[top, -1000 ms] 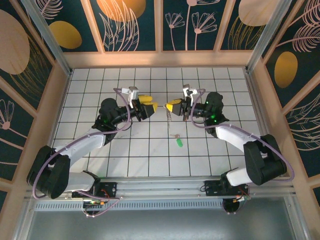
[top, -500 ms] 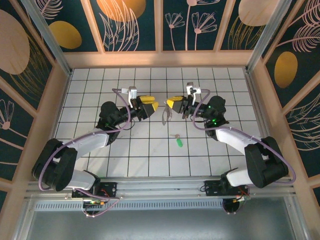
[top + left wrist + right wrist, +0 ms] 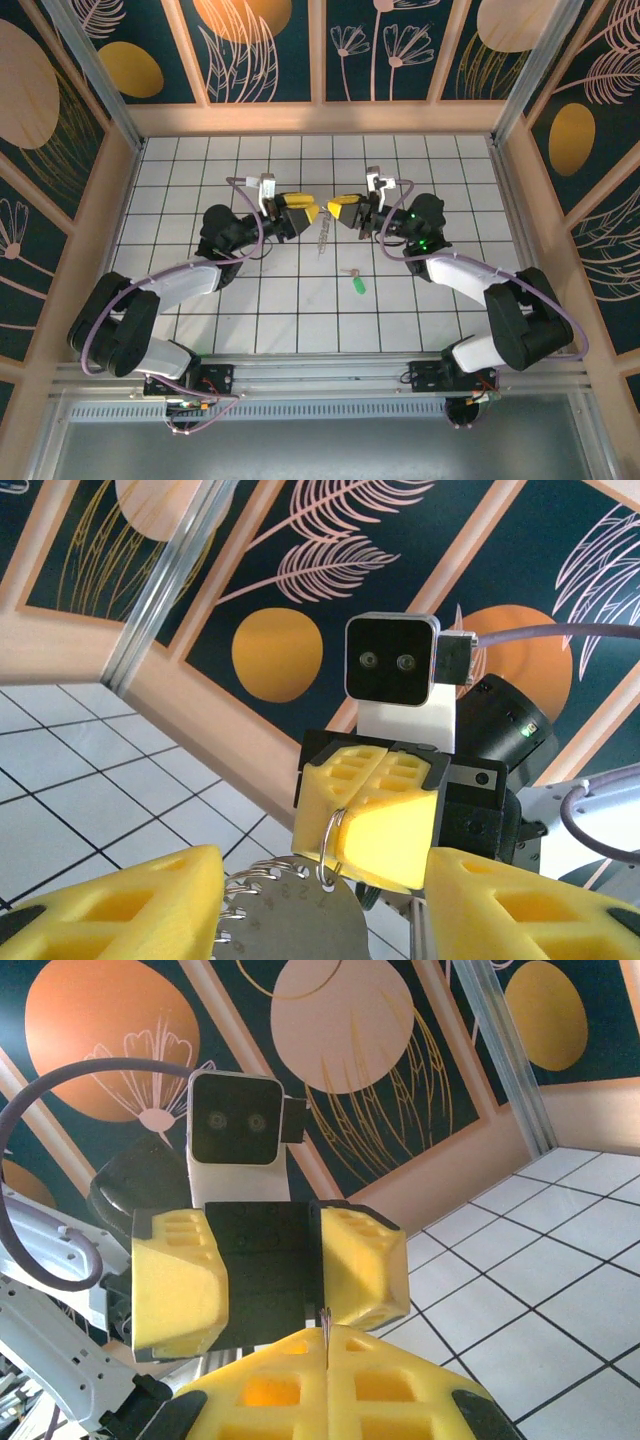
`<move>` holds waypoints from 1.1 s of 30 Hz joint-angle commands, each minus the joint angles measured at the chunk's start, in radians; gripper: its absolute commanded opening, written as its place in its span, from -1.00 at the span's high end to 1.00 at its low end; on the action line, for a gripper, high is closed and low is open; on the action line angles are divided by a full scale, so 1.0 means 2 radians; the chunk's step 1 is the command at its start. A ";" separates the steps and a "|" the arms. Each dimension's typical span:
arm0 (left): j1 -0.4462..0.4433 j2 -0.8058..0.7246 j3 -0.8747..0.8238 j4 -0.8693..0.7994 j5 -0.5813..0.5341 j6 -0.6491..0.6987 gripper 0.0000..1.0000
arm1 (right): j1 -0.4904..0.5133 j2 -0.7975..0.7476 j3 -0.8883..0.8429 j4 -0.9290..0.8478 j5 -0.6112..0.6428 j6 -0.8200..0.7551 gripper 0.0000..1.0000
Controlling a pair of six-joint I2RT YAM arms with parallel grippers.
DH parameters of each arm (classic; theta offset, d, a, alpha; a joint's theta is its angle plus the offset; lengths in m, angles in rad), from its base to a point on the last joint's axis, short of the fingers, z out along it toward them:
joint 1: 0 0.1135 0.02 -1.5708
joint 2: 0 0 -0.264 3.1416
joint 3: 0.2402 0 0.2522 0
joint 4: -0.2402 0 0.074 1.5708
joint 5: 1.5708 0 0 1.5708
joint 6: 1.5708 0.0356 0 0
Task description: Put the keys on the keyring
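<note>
White tiles cover the table [image 3: 200, 170] you are working over, and it is boxed in by pale wood-framed walls [image 3: 270, 50] painted dark teal with orange circles and leaf outlines. Your left arm [image 3: 170, 290] and right arm [image 3: 470, 275] both reach in from the near edge and bend toward each other, so the two wrists meet nose to nose above the middle of the table.

Your left gripper [image 3: 308, 213] has its jaws apart. In its own wrist view one yellow finger [image 3: 110, 900] sits low on the left and the other low on the right, with a clear gap beside the right one. Your right gripper [image 3: 335, 210] faces it with the jaws pressed together on the keyring.

A round metal disc [image 3: 290, 915] with a notched rim hangs in that gap between your left fingers. Its left edge lies right against the left finger; whether they touch cannot be told.

The keyring [image 3: 331, 842] is a thin wire loop. It is pinched at the tip of your right gripper and threaded through the disc, holding it off the table.

The key [image 3: 357, 285], silvery with a green head, lies flat on the tiles nearer the arm bases, apart from both grippers and just right of the hanging disc.
</note>
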 commanded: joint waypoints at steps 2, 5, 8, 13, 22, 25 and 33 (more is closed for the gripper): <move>-0.006 0.010 0.006 0.032 0.013 -0.006 -0.06 | 0.007 0.006 0.022 0.033 0.000 0.004 1.00; -0.008 0.015 0.008 0.034 0.014 -0.006 -0.04 | 0.009 0.008 0.024 0.033 0.000 0.004 1.00; -0.010 0.018 0.011 0.036 0.016 -0.007 0.00 | 0.011 0.010 0.024 0.033 0.000 0.004 1.00; -0.012 0.021 0.013 0.038 0.016 -0.007 0.04 | 0.012 0.012 0.025 0.031 -0.001 0.003 1.00; -0.013 0.027 0.018 0.043 0.015 -0.009 0.19 | 0.013 0.011 0.024 0.027 -0.003 0.000 1.00; -0.014 0.030 0.021 0.044 0.016 -0.009 0.25 | 0.014 0.012 0.024 0.026 -0.005 0.000 1.00; -0.017 0.037 0.026 0.047 0.022 -0.011 0.56 | 0.014 0.010 0.026 0.020 -0.005 -0.003 1.00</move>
